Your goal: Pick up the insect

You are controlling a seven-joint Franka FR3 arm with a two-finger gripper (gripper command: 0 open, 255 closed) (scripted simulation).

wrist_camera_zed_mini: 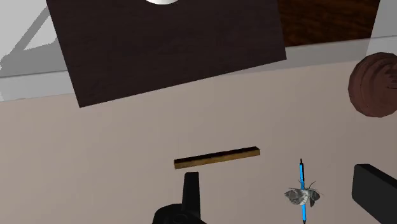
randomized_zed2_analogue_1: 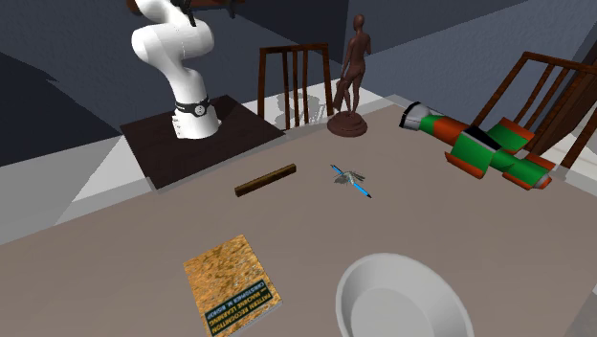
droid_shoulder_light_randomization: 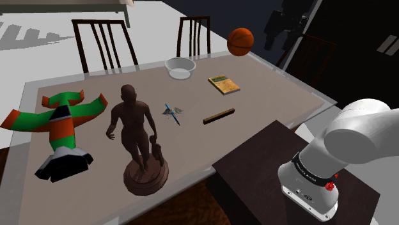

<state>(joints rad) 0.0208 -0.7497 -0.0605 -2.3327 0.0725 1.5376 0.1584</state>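
A grey insect (wrist_camera_zed_mini: 299, 196) lies across a blue pen (wrist_camera_zed_mini: 301, 172) on the table (wrist_camera_zed_mini: 95, 146), well below the gripper's (wrist_camera_zed_mini: 280, 181) 2 wide-open, empty fingers, touching neither.

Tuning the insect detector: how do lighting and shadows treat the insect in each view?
Shoulder view: dim, flat light; the grey insect on the blue pen barely stands out from the tan table. Second exterior view: even light, no glare on the table, insect again low in contrast. Wrist view: best contrast, pale wings across the bright pen, no hard shadow.
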